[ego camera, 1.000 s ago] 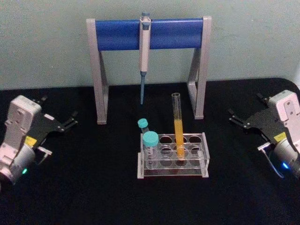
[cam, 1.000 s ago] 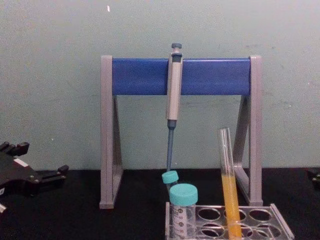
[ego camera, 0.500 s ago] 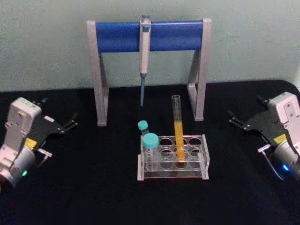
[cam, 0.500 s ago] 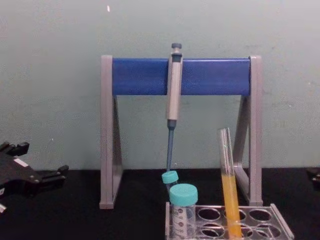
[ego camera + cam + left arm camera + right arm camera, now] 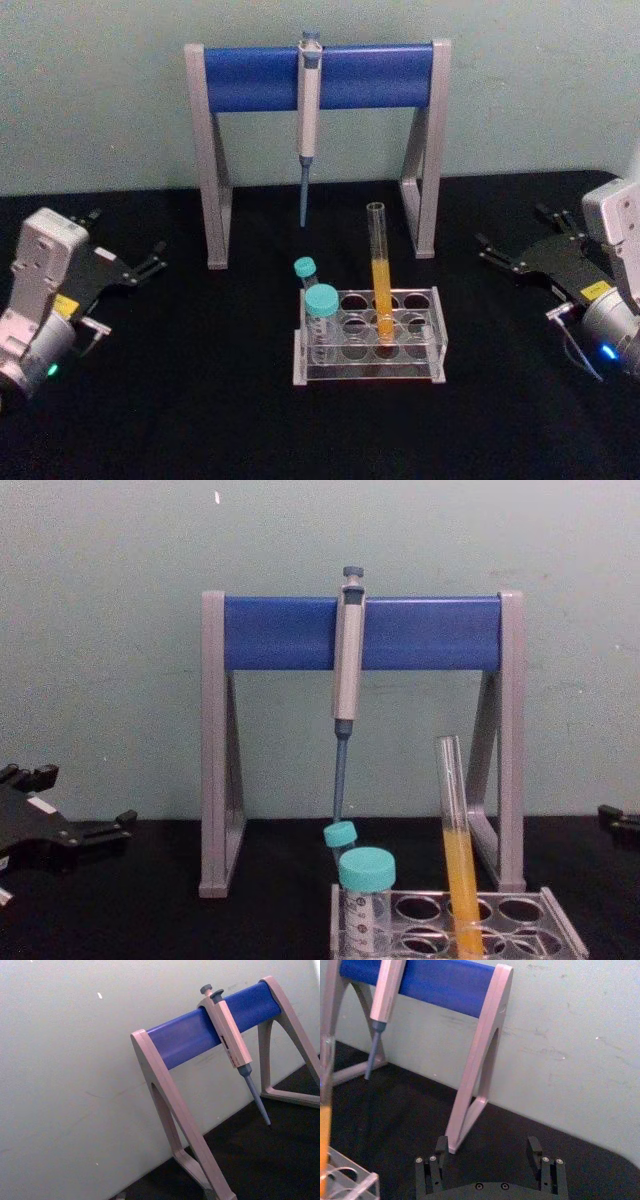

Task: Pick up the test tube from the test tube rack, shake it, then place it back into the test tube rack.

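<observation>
The test tube (image 5: 379, 268), tall, clear and capless with orange-yellow liquid in its lower half, stands leaning slightly in the clear test tube rack (image 5: 368, 364) at the table's middle. The chest view shows the test tube (image 5: 457, 848) and the rack (image 5: 561, 929) at the bottom. My left gripper (image 5: 126, 240) rests open at the far left, well away from the rack. My right gripper (image 5: 513, 233) hovers open at the far right, pointing toward the pipette stand, with nothing between its fingers. In the right wrist view the right gripper (image 5: 487, 1149) is open, and the tube (image 5: 324, 1110) sits at the picture's edge.
Two teal-capped tubes (image 5: 321, 306) stand in the rack's left end. Behind the rack is a grey-and-blue pipette stand (image 5: 318, 76) with a pipette (image 5: 306, 120) hanging from it. A pale wall closes the back, with bare black table on both sides of the rack.
My right gripper has shifted a little toward the rack. The left gripper, the tube and the rack have stayed put.
</observation>
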You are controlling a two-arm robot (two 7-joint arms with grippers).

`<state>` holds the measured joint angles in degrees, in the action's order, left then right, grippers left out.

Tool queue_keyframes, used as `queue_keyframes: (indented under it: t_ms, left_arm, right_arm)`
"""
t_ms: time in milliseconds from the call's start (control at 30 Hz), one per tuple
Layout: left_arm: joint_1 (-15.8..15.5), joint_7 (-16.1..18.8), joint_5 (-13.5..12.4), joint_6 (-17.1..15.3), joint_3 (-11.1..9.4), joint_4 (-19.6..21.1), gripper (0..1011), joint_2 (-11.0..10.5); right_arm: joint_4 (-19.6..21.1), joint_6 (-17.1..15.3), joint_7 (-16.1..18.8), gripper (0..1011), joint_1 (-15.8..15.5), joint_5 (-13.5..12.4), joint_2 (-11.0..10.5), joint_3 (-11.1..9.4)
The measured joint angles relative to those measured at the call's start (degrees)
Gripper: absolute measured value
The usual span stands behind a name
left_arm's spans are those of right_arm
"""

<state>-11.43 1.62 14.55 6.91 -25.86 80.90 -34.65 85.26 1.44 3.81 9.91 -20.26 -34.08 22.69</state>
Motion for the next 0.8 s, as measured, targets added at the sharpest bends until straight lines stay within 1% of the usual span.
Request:
queue_keyframes:
  t_ms: [67, 100, 200, 267, 300, 333, 533, 800]
  left_arm:
    - [0.0, 0.0, 0.0, 0.0, 0.0, 0.0, 1001, 0.0]
    - [0.0, 0.0, 0.0, 0.0, 0.0, 0.0, 1001, 0.0]
    - [0.0, 0.0, 0.0, 0.0, 0.0, 0.0, 1001, 0.0]
    - [0.0, 0.0, 0.0, 0.0, 0.0, 0.0, 1001, 0.0]
    - [0.0, 0.0, 0.0, 0.0, 0.0, 0.0, 1001, 0.0]
    - [0.0, 0.0, 0.0, 0.0, 0.0, 0.0, 1001, 0.0]
    - [0.0, 0.0, 0.0, 0.0, 0.0, 0.0, 1001, 0.0]
    - [0.0, 0.0, 0.0, 0.0, 0.0, 0.0, 1001, 0.0]
  right_arm:
    - [0.8, -1.0, 0.8, 1000, -0.4, -1.1, -0.1, -0.6]
    - [1.7, -2.1, 1.6, 1000, -0.8, -2.2, -0.2, -1.1]
    - [3.2, -3.7, 2.8, 1000, -1.5, -3.6, -0.5, -1.9]
    - [5.3, -5.6, 4.5, 1000, -2.4, -5.0, -1.2, -2.7]
    - [5.3, -5.6, 4.5, 1000, -2.4, -5.0, -1.2, -2.7]
    - [6.2, -6.6, 5.4, 1000, -2.8, -5.7, -1.5, -3.0]
    - [9.7, -10.0, 8.3, 1000, -4.3, -7.9, -2.3, -4.1]
    - [12.7, -13.1, 11.0, 1000, -5.4, -9.8, -2.2, -5.1]
